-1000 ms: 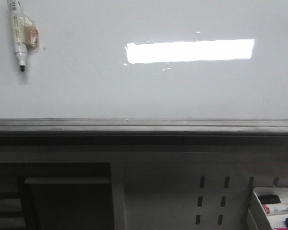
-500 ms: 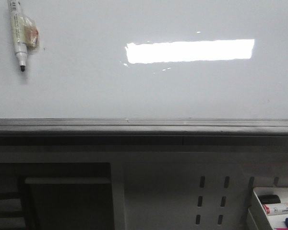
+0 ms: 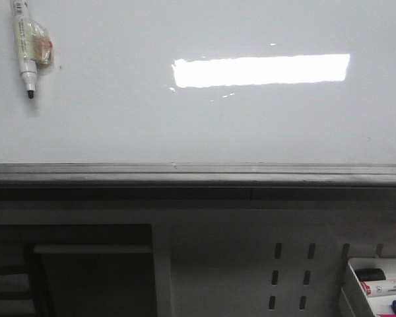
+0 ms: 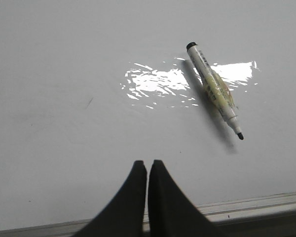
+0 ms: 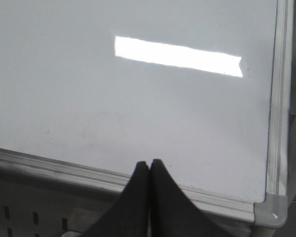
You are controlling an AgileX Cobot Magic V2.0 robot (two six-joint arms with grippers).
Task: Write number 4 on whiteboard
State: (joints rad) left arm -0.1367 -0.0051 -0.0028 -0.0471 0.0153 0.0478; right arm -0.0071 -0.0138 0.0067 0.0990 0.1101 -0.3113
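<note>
The whiteboard (image 3: 119, 119) fills the upper front view, glossy white with a bright rectangular reflection and a grey ledge (image 3: 198, 173) along its lower edge. No number 4 shows on it. An uncapped white marker (image 3: 24, 46), black tip down, is stuck on the board at the upper left; it also shows in the left wrist view (image 4: 214, 89). My left gripper (image 4: 147, 164) is shut and empty, low over the board, apart from the marker. My right gripper (image 5: 149, 162) is shut and empty above the board's lower edge near its right corner (image 5: 271, 210). Neither gripper shows in the front view.
A grey perforated panel (image 3: 290, 271) lies below the ledge. A white tray (image 3: 356, 290) at the lower right holds several markers (image 3: 386, 288). A dark opening with a shelf (image 3: 92, 264) is at the lower left.
</note>
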